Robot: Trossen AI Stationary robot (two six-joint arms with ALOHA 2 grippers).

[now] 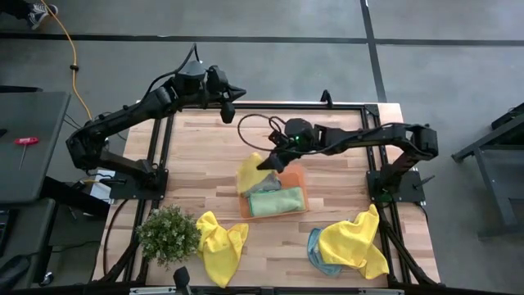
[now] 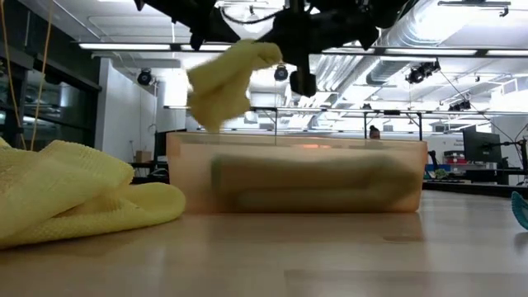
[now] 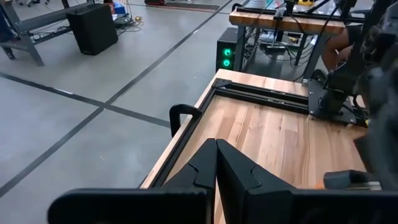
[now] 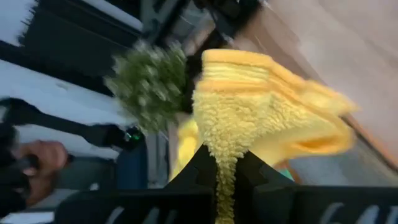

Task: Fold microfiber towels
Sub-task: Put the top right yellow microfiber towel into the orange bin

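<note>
- The right claw (image 1: 268, 162), closed tight on a yellow towel (image 1: 250, 172), holds it above the orange tray (image 1: 301, 174) mid-worktop.
- A folded green towel (image 1: 275, 201) lies in the tray.
- The towel hangs limp: soft, light, likely best pinched at a corner.
- The left claw (image 1: 228, 112), shut and empty, waits near the far edge.

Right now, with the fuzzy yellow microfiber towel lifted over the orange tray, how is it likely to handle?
Probably floppy: the fuzzy yellow microfiber towel droops in loose folds from the shut right gripper. Likely light, since a pinch on one edge carries it above the orange tray. Its pile looks grippy, so slipping seems unlikely.
</note>
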